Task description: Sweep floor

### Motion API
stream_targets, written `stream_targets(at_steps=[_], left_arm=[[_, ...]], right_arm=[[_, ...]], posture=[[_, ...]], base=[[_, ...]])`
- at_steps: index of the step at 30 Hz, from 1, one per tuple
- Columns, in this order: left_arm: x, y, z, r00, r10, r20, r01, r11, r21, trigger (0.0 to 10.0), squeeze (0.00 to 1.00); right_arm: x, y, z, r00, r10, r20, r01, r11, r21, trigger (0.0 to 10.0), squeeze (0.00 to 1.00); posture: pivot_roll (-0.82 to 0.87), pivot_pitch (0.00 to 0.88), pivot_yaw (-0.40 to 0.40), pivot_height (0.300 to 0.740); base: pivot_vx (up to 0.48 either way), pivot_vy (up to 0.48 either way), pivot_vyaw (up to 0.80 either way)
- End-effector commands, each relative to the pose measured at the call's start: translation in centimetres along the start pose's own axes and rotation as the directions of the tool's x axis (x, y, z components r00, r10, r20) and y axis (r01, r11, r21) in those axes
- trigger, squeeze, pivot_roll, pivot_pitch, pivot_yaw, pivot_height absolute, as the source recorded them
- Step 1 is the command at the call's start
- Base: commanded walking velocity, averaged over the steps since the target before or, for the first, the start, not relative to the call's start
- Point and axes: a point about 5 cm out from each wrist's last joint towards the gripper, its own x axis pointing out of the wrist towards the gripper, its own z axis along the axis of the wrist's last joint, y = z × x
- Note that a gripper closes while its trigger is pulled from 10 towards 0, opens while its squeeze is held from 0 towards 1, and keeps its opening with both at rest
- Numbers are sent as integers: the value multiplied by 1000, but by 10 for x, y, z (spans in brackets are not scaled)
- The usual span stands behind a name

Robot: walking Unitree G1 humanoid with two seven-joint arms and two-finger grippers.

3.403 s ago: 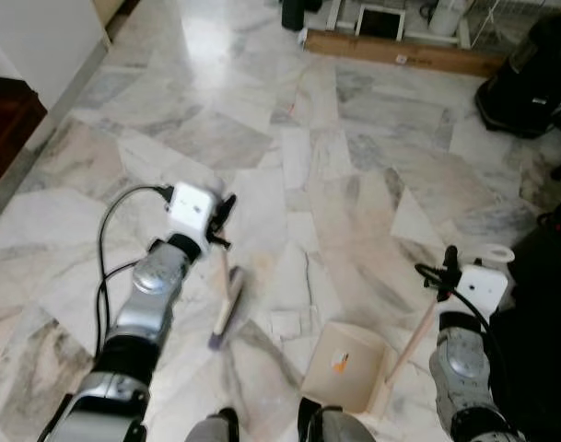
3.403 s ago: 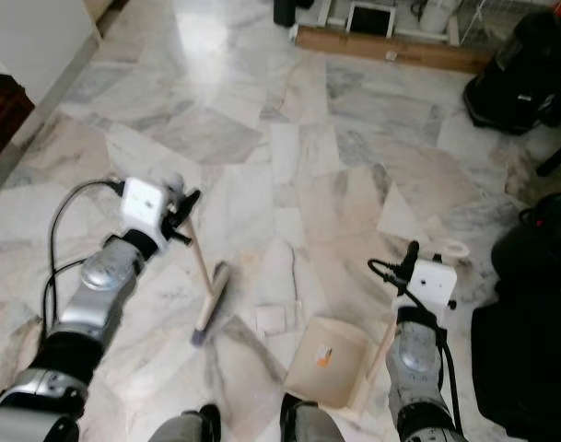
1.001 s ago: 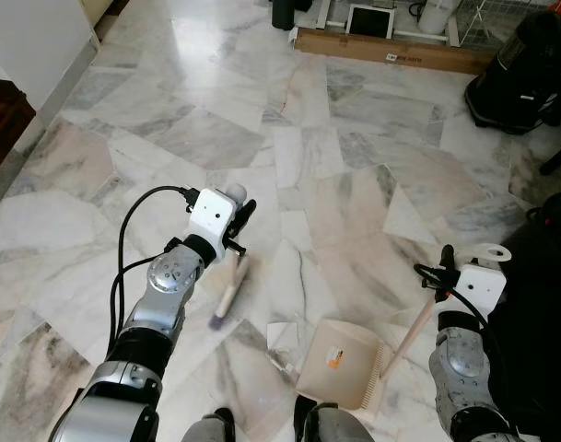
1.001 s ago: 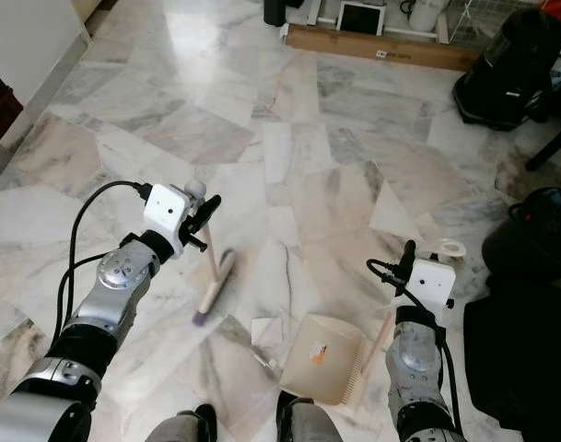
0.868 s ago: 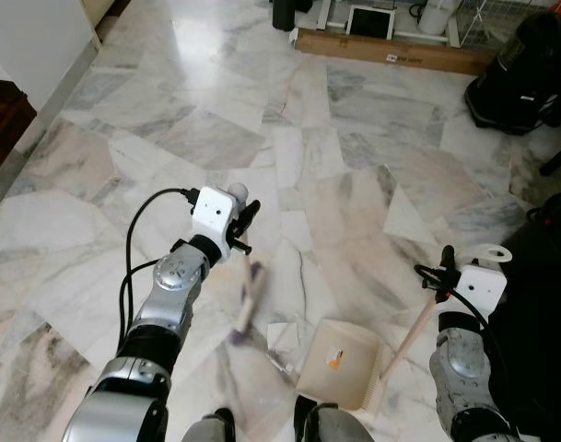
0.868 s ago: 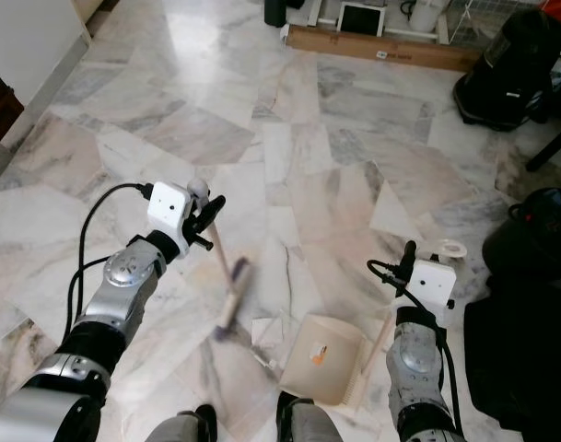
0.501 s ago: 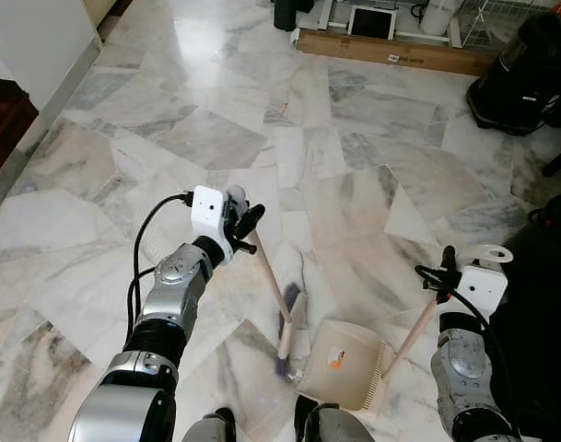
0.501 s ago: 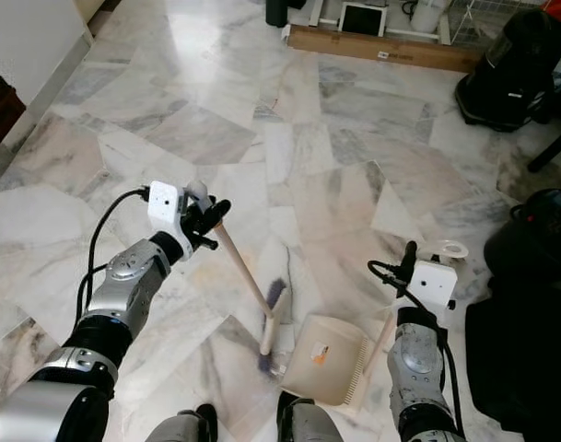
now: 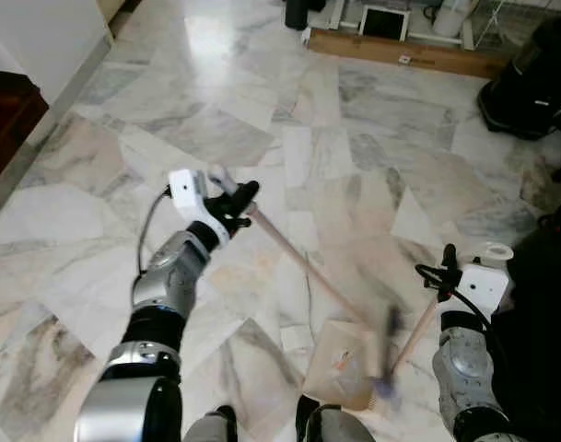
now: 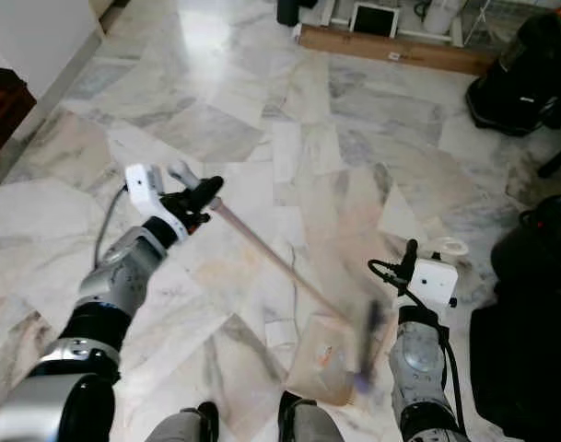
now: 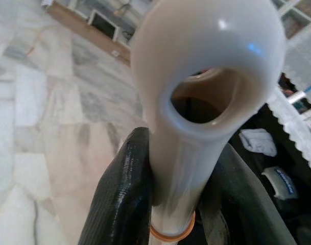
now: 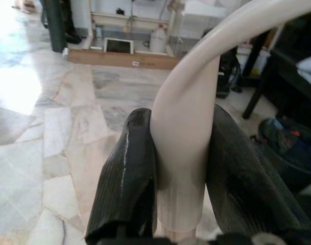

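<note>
My left gripper (image 9: pixel 236 200) is shut on the top of a broom's cream handle (image 11: pixel 206 66), with black fingers (image 11: pixel 122 194) on both sides of it. The broom stick (image 9: pixel 308 272) slants down to the right. Its blurred purple head (image 9: pixel 388 350) is at the right side of the beige dustpan (image 9: pixel 340 364), which lies on the marble floor just ahead of my feet. My right gripper (image 9: pixel 446 269) is shut on the dustpan's upright cream handle (image 12: pixel 183 153). A pale scrap (image 10: pixel 278 330) lies by the dustpan's left edge.
A long wooden board (image 9: pixel 400 52) lies at the far side of the floor, with a white-framed panel (image 9: pixel 384 20) behind it. A black bag (image 9: pixel 538 78) sits far right, and more dark things (image 9: pixel 552 304) stand close on my right. Dark furniture (image 9: pixel 8 115) is at the left.
The broom head has swung right in the air, from left of the dustpan to its right side. The left gripper has tilted the handle over leftward. The right gripper has stayed put.
</note>
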Motion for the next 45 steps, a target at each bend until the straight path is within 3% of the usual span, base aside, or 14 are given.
stream_targets(at_steps=[1, 7, 11, 14, 20, 31, 34, 45], left_arm=[[-2, -2, 12, 998, -28, 48, 29, 999, -22, 10000, 0], [-1, -8, 29, 995, -39, 91, 37, 999, 24, 10000, 0], [-5, -5, 63, 969, 54, 243, -91, 985, 145, 10000, 0], [-9, -5, 69, 961, 70, 269, -133, 965, 227, 10000, 0], [-16, 0, 62, 961, 98, 259, -160, 960, 229, 10000, 0], [-22, 16, 30, 968, 176, 180, -219, 941, 257, 10000, 0], [-20, 16, 28, 968, 176, 179, -218, 942, 255, 10000, 0], [-14, 21, 33, 966, 170, 194, -219, 939, 264, 10000, 0]], right_arm=[[-15, 4, -21, 994, 20, -110, -20, 1000, -4, 10000, 0], [-15, 5, -21, 994, 22, -111, -23, 1000, -2, 10000, 0], [-14, 4, -20, 994, 20, -110, -21, 1000, -4, 10000, 0], [-14, 3, -20, 994, 19, -110, -19, 1000, -5, 10000, 0], [-12, 0, -17, 996, 1, -93, -1, 1000, 3, 10000, 0], [4, -10, -1, 998, -61, -30, 62, 997, 34, 10000, 0], [7, -17, 2, 995, -101, -20, 102, 992, 71, 10000, 0], [13, -31, 11, 989, -143, 24, 141, 987, 75, 10000, 0]], posture=[[132, 284, -28, 740], [132, 283, -28, 740], [133, 282, -29, 740], [135, 281, -29, 740], [137, 271, -28, 740], [126, 220, -12, 740], [124, 202, -7, 740], [118, 131, 5, 740]], base=[[0, 0, 0], [0, 0, 0], [0, 0, 0], [0, 0, 0], [0, 0, 0], [0, 0, 0], [0, 0, 0], [0, 0, 0]])
